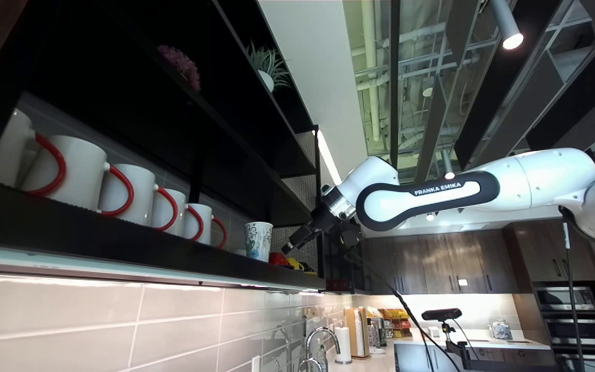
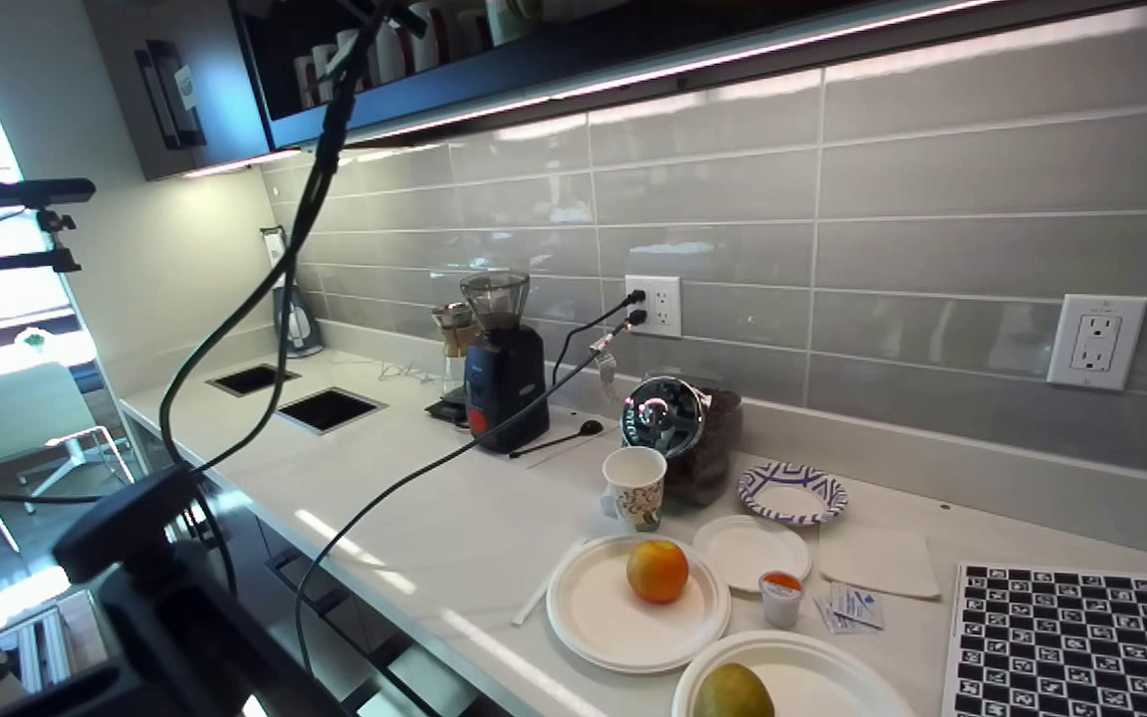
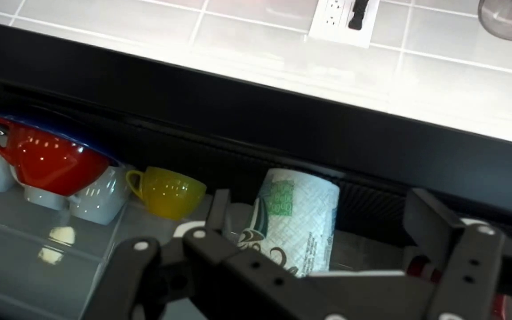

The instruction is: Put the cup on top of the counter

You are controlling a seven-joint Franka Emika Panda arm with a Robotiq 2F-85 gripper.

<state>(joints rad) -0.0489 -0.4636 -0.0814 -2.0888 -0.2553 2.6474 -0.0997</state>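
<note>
The arm (image 1: pixel 509 181) says "FRANKA EMIKA" and reaches to the shelf (image 1: pixel 163 253). Its jaws point down, spread wide, holding nothing. The paper cup (image 1: pixel 259 242) stands on that shelf; its green label (image 3: pixel 281 198) is blurry.

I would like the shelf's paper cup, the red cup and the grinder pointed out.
Paper cup (image 1: pixel 259 242): in an exterior view, patterned side.
Red cup (image 3: pixel 56 162): in the wrist view, outer side.
Grinder (image 2: pixel 508 381): in an exterior view, dark body.
</note>
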